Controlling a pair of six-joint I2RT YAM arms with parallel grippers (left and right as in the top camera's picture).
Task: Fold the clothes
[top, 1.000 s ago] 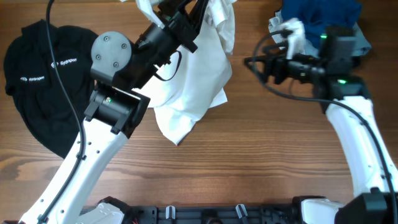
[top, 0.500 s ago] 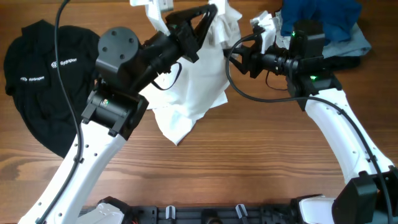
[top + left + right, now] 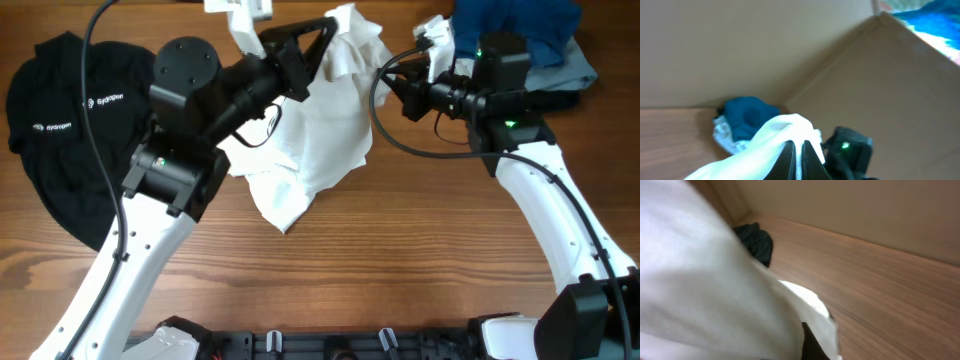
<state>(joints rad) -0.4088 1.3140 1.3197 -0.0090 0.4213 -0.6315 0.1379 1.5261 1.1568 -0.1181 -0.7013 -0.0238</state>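
White T-shirt [image 3: 320, 140] is sitting mid-bench, a bit toward the far side and all rumpled. Its near end lies on the wooden bench [image 3: 400, 260] and its far end is pulled up off the surface. The left claw [image 3: 335, 25] is up at that far end, clamped tight on a bunch of the fabric. In the left wrist view you can see its two fingers [image 3: 786, 162] pressed together with a white fold poking out between them.

The right claw [image 3: 388, 82] comes in from the right, pointing left, and meets the shirt's right edge. It's closed too. In the right wrist view white cloth is draped all over it, with just a bit of dark finger [image 3: 812, 342] showing underneath. So it looks like it's got that edge pinched, though the pinch point itself is hidden by the fabric.

Other stuff:
- A black shirt with small white logos [image 3: 60, 130] is spread out at the left end of the bench, with the left arm crossing over its near edge.
- A blue garment [image 3: 515, 20] is heaped on a pale grey one [image 3: 578, 70] in the far right corner, behind the right arm.
- A small crumpled white bit [image 3: 437, 35] sits just left of the blue pile, can't tell what it is.
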